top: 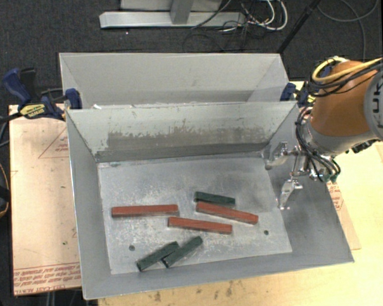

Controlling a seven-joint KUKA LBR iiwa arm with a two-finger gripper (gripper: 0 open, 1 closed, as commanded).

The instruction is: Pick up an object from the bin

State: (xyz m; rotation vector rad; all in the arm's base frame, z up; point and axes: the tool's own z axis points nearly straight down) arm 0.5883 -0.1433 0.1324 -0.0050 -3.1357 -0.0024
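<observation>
Lowest in the frame, on the floor of the grey metal bin (178,127), two dark green rectangular bars lie slanted side by side. The left dark green bar (157,256) and the right dark green bar (182,251) touch along part of their length, both rising toward the upper right.

Just above them, near the middle of the floor, lies a red-brown flat bar (200,225), tilted slightly down to the right. Above it, close but apart, a second red-brown flat bar (227,213) lies almost parallel, with its right end the thing nearest the gripper. To the left, a longer red-brown strip (144,210) lies nearly level, its right end close above the first bar's left end. A short dark green block (214,198) sits just above the second red-brown bar, at its left end; whether they touch I cannot tell.

At the right of the frame the gripper (286,199) hangs over the foot of the bin's right sloping wall, pointing down, beside the floor's right edge and apart from every bar. Whether its jaws are released or clenched cannot be told. Above it the arm's orange cover (341,108) and dark cables come in from the right edge.
</observation>
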